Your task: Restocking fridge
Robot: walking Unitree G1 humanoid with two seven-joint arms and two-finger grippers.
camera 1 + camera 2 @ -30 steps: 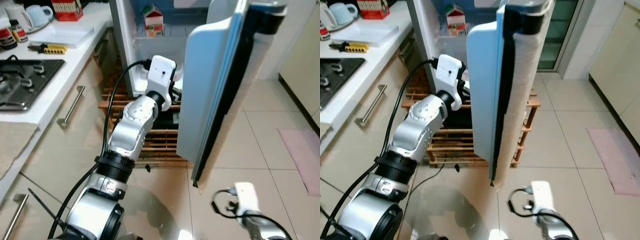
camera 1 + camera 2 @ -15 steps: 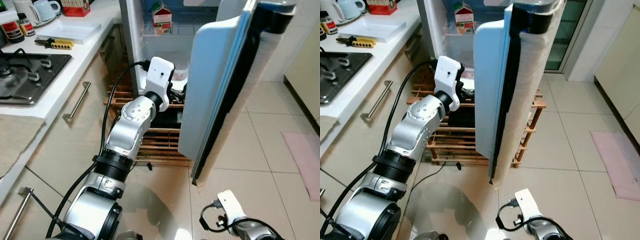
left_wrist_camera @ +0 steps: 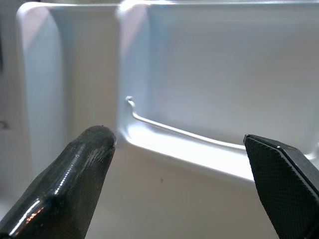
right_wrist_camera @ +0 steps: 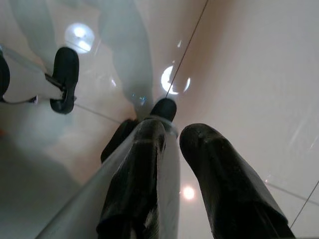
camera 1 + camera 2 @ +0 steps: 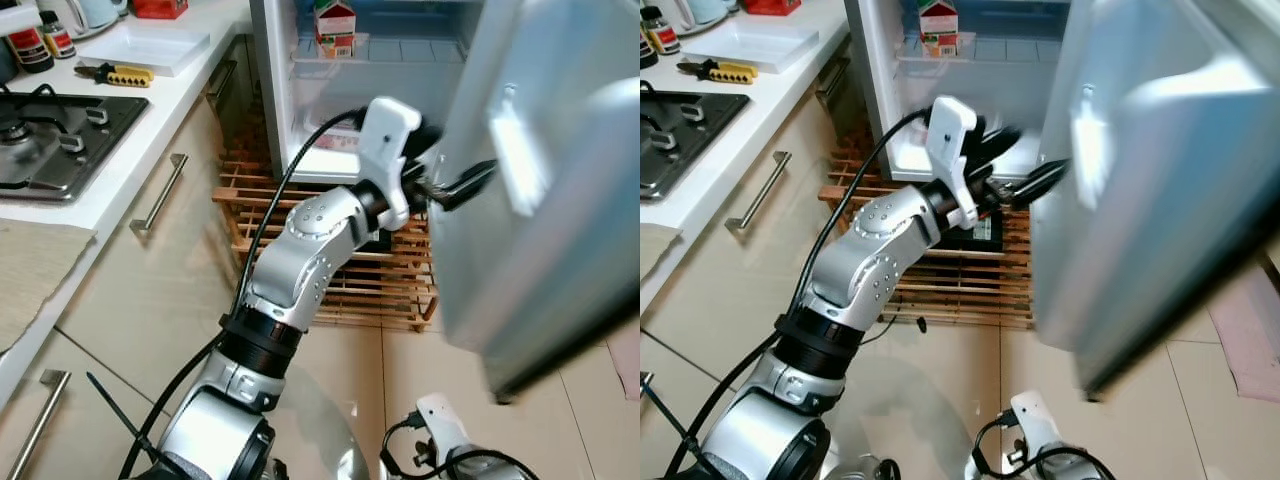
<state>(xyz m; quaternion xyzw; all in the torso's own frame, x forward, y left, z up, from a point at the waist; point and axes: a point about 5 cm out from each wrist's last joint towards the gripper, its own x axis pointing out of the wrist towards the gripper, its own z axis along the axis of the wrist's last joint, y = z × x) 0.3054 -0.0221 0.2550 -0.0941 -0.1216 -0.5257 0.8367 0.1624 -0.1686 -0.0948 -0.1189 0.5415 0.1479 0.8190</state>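
Note:
The fridge (image 5: 300, 90) stands open, with a milk carton (image 5: 335, 20) on its upper shelf. Its door (image 5: 545, 190) is swung far out to the right and looks blurred. My left gripper (image 5: 462, 186) reaches across to the door's inner side, fingers apart. In the left wrist view the open left gripper (image 3: 174, 144) faces the white inner door shelf and its wire rail (image 3: 184, 132), with nothing between the fingers (image 3: 65, 184). My right gripper (image 4: 172, 134) hangs low over the tiled floor, its fingers together on nothing.
A kitchen counter (image 5: 120, 110) runs along the left with a gas hob (image 5: 50, 125), a white tray (image 5: 150, 45) and a yellow-handled tool (image 5: 115, 73). A wooden slatted rack (image 5: 380, 285) sits under the fridge. Shiny floor tiles (image 5: 340, 390) lie ahead.
The fridge door has swung much wider, out to the right. My left gripper has moved right with it, against the door's inner side. The right arm still hangs low.

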